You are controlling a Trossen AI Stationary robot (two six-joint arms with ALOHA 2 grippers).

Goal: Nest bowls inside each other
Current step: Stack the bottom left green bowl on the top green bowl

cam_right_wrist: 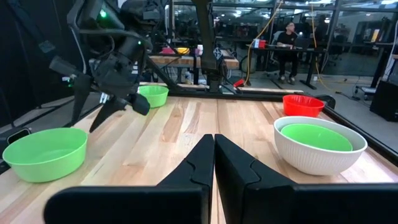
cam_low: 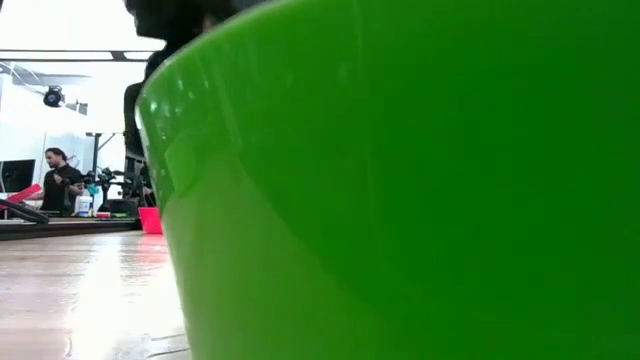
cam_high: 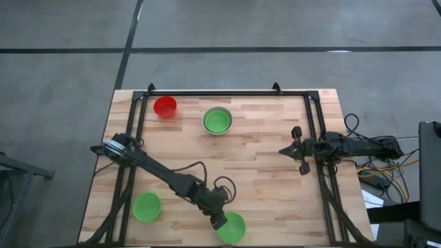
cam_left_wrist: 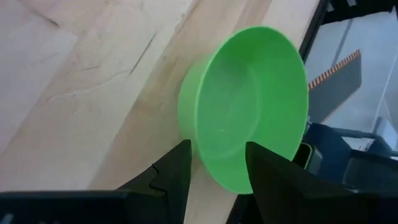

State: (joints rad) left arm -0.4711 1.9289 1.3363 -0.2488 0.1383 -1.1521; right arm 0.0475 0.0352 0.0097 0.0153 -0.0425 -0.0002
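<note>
Two green bowls stand alone near the table's near edge, one (cam_high: pixel 147 207) to the left, one (cam_high: pixel 232 228) toward the middle. A third green bowl (cam_high: pixel 218 120) sits inside the white-grey bowl (cam_right_wrist: pixel 314 163) at the far middle. The red bowl (cam_high: pixel 165 107) stands at the far left. My left gripper (cam_high: pixel 221 220) is open, slanting down just above the left rim of the near-middle green bowl (cam_left_wrist: pixel 249 106). Its fingers (cam_left_wrist: pixel 176 169) frame that rim without any contact that I can see. My right gripper (cam_right_wrist: pixel 214 155) is shut and level at the table's right side.
The near-middle green bowl (cam_low: pixel 400 200) stands so close to the table's near edge that it fills the low view. Black frame rails (cam_high: pixel 227 92) run along the table's far and side edges. Bare wood lies between the bowls. People sit at desks in the room behind.
</note>
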